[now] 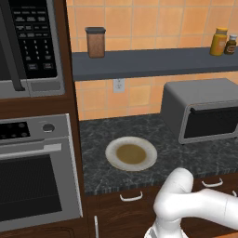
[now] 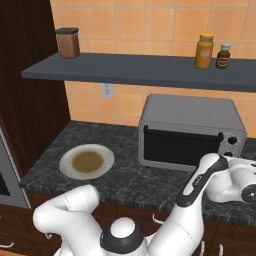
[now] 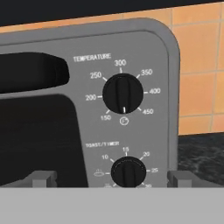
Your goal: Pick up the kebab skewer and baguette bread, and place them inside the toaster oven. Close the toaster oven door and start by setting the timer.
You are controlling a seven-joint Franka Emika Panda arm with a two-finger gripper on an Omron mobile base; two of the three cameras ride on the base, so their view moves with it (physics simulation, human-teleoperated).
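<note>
Two dials, temperature [image 3: 123,93] above timer [image 3: 128,172], sit on the toaster oven [image 2: 190,131], which stands on the dark counter [image 2: 125,180] with its door [image 2: 181,145] closed. The open pincer [image 3: 111,178] hangs before the timer dial. An empty plate [image 2: 87,161] lies well left.

Orange tiled wall [image 1: 139,18], grey shelf [image 1: 148,62], dark countertop [image 1: 107,135]
</note>
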